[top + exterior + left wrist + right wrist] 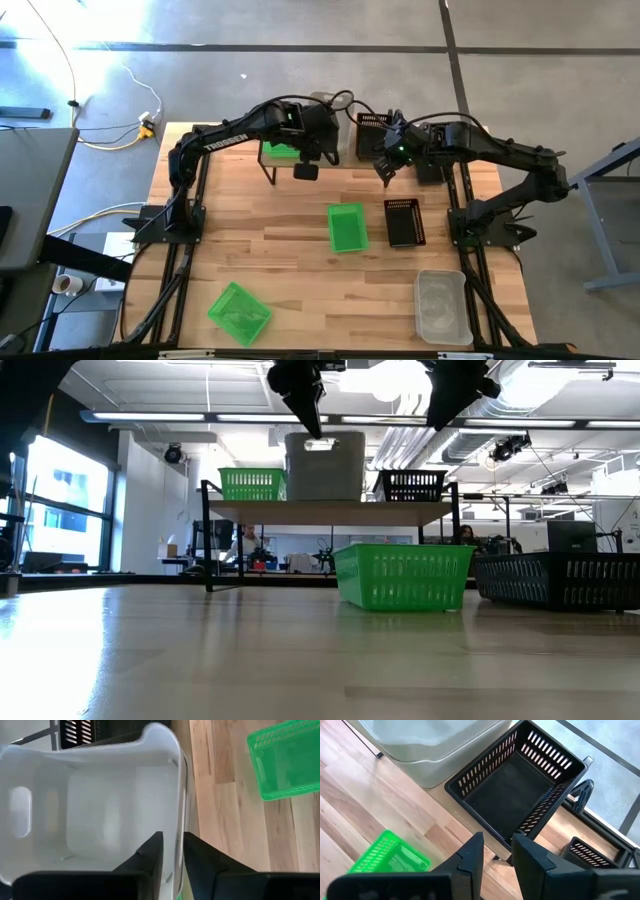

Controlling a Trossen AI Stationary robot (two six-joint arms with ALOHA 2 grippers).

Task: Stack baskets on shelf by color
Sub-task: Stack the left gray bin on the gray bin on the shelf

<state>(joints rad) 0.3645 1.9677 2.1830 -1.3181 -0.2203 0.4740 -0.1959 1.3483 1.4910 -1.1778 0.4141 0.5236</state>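
up on the shelf (330,512), the left gripper (173,851) has its fingers a little apart around the white basket's (100,805) wall. the right gripper (495,851) hangs open over the black basket (515,785).

Left arm hides part of the shelf (268,165).

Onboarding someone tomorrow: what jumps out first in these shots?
The shelf at the table's back, with green, whitish and black baskets in a row on it. Both grippers hover there: the left gripper straddles the whitish basket's rim, the right gripper is open over the black one.
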